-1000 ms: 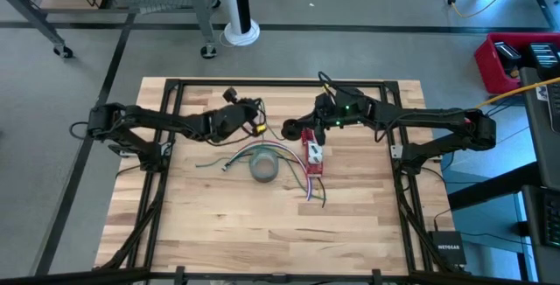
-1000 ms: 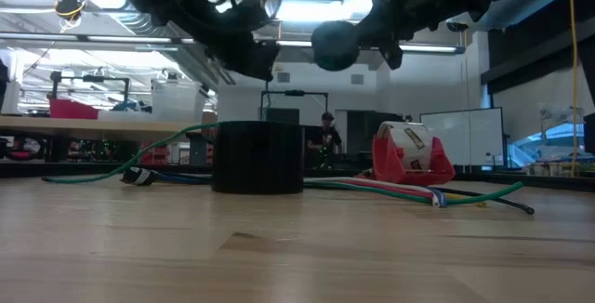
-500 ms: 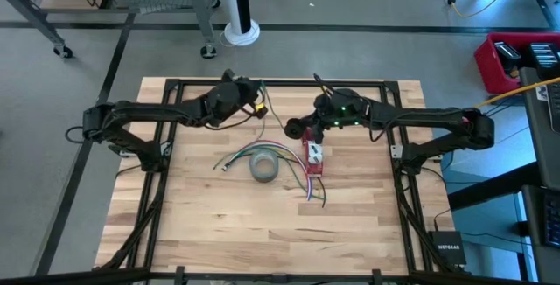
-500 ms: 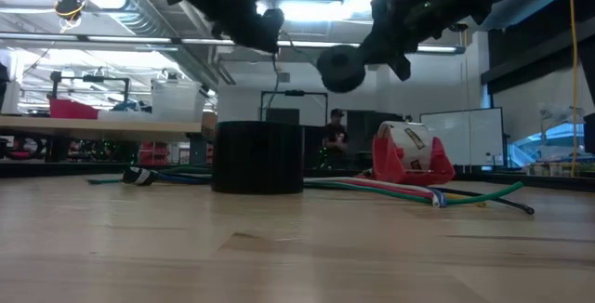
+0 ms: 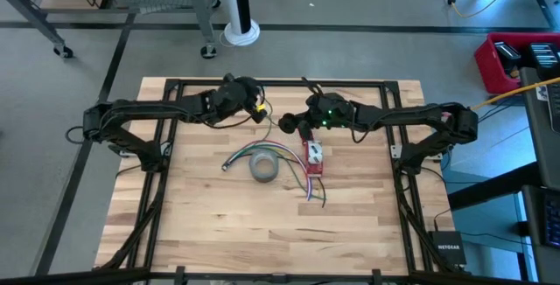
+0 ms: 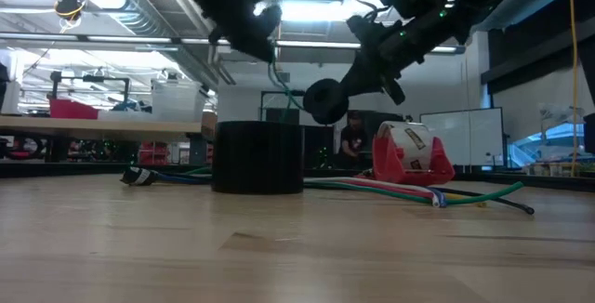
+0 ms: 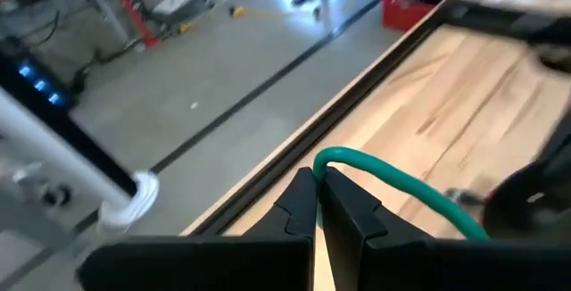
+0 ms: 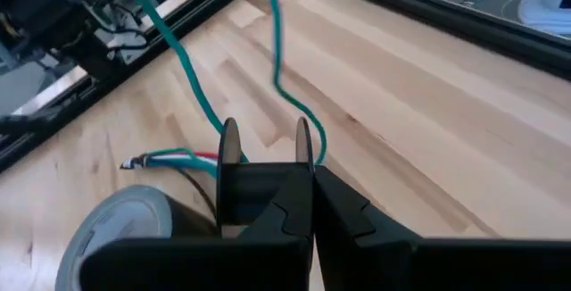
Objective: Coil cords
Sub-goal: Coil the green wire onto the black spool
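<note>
Since the earlier frames, the left hand (image 5: 255, 103) has been lifted from beside the tape roll toward the far edge of the table (image 5: 192, 224), and the right hand (image 5: 289, 125) has been lowered somewhat; the loose cord end on the left has been pulled in nearer the grey tape roll (image 5: 264, 166).

The green cord (image 7: 401, 184) is clamped between the closed fingers of the left hand (image 7: 318, 203), from whose tips it arcs away over the wood. In the low view the same cord (image 6: 282, 87) is seen hanging down from the raised left hand (image 6: 263, 35), well above the table. The right hand (image 8: 268, 153) is clenched; the cord (image 8: 187, 68) passes just beside its fingertips, but whether it is actually pinched there cannot be told. In the low view the right hand (image 6: 321, 100) is held in the air near the left one.

The remaining cords (image 5: 297, 167) are left lying on the table, running past the tape roll and beside the red tape dispenser (image 5: 313, 156). A person (image 6: 353, 138) is seen in the room behind.
</note>
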